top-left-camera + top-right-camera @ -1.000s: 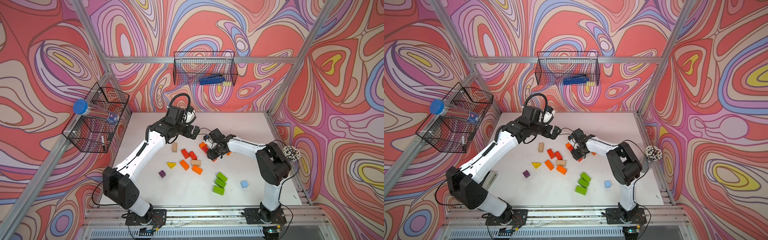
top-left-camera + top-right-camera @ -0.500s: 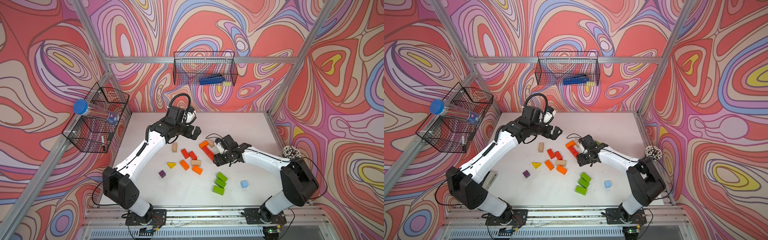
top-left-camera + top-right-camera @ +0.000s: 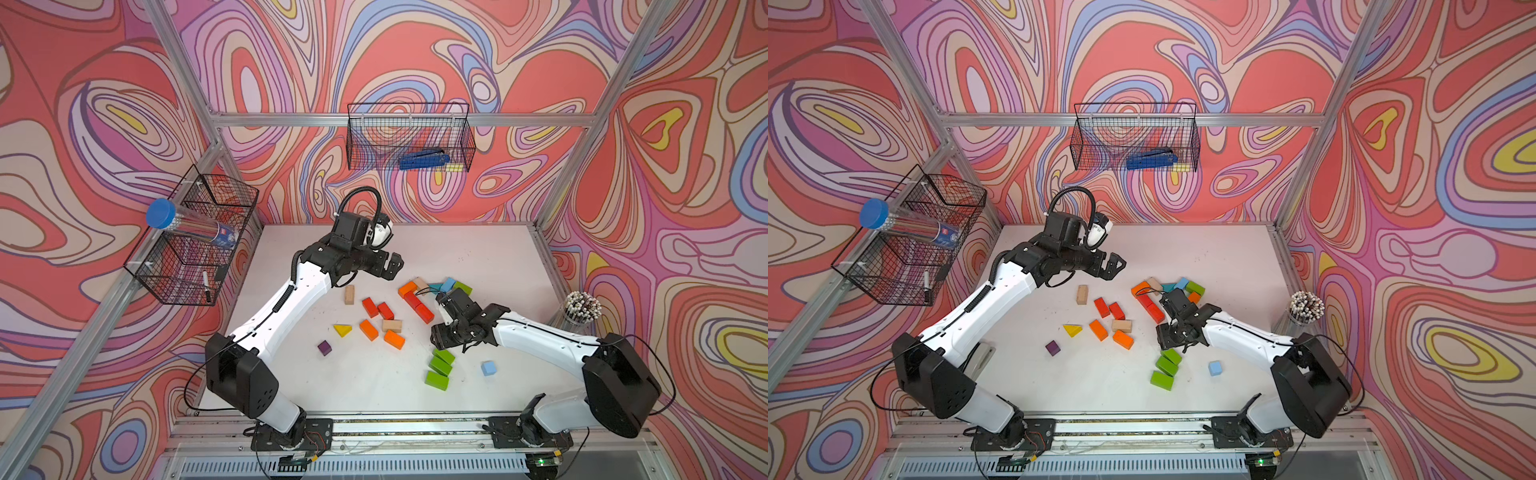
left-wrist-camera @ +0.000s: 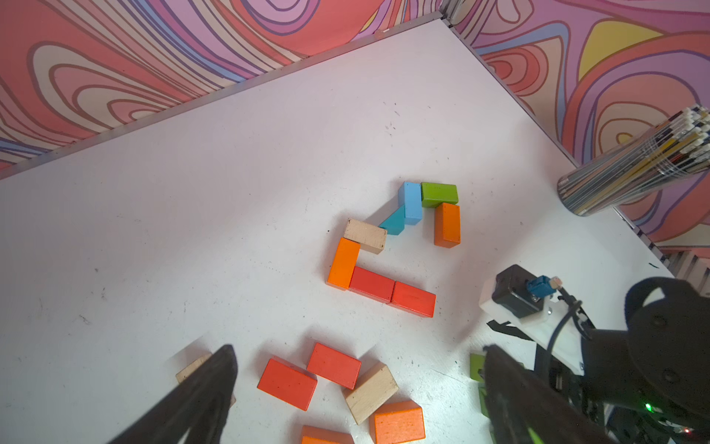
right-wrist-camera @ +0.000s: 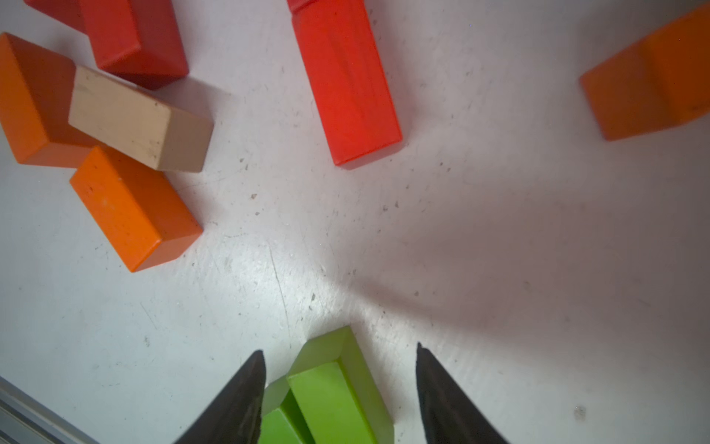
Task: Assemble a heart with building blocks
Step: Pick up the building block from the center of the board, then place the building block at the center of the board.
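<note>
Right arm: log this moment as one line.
right arm | jaws open over green block | left jaws open, empty | heart unfinished

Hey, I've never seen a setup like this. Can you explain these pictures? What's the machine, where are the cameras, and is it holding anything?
These are two white robot arms mounted at the front edge of a white table. Two pictures look down from overhead and are nearly identical. The other two come from a small camera on each arm's wrist.

Coloured wooden blocks lie scattered on the table, and some farther back are joined into a partly built outline. The left hand hangs open above the table, empty. The right hand is open too, poised over a green brick without gripping it. A cup of pencils stands at the table's edge.
</note>
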Motion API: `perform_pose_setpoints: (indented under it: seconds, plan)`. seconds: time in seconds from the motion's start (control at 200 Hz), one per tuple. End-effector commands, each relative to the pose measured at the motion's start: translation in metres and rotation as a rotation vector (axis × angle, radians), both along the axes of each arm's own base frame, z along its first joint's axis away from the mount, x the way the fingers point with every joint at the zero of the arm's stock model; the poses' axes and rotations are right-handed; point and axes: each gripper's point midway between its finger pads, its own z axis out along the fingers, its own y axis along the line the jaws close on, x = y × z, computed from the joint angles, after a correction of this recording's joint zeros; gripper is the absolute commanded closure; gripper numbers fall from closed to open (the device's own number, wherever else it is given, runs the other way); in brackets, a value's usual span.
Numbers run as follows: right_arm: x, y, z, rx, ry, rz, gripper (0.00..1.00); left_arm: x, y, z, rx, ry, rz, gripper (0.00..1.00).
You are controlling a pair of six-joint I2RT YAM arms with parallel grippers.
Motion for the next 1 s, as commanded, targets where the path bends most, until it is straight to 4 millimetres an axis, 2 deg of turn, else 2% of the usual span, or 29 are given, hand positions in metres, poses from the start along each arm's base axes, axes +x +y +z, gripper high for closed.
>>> perform_pose_setpoints:
  seconds: [0.0,0.32,0.421,0.571,0.681,0.806,0.991]
  plan:
    - [-0.006,0.001,-0.013,-0.023,0.018,-0.018,0.38,-0.005,0.001,0.000,-0.007,0.012,-0.009,0.00]
    - [-0.018,-0.012,-0.031,-0.112,0.046,-0.052,0.42,-0.005,-0.002,-0.002,-0.017,0.027,-0.015,0.00]
    - [-0.019,-0.020,-0.037,-0.153,0.057,-0.092,0.48,-0.005,-0.002,-0.003,-0.015,0.027,-0.014,0.00]
    - [-0.018,-0.030,-0.044,-0.186,0.062,-0.177,0.64,-0.005,-0.002,-0.004,-0.014,0.028,-0.015,0.00]
    - [-0.007,-0.033,-0.042,-0.199,0.038,-0.260,0.76,-0.004,-0.003,-0.004,-0.017,0.030,-0.016,0.00]
    - [0.014,-0.031,-0.034,-0.222,-0.004,-0.361,0.84,-0.005,-0.003,-0.004,-0.017,0.033,-0.015,0.00]
    - [0.048,-0.029,-0.027,-0.251,-0.036,-0.471,0.81,-0.005,-0.001,-0.004,-0.006,0.034,-0.007,0.00]
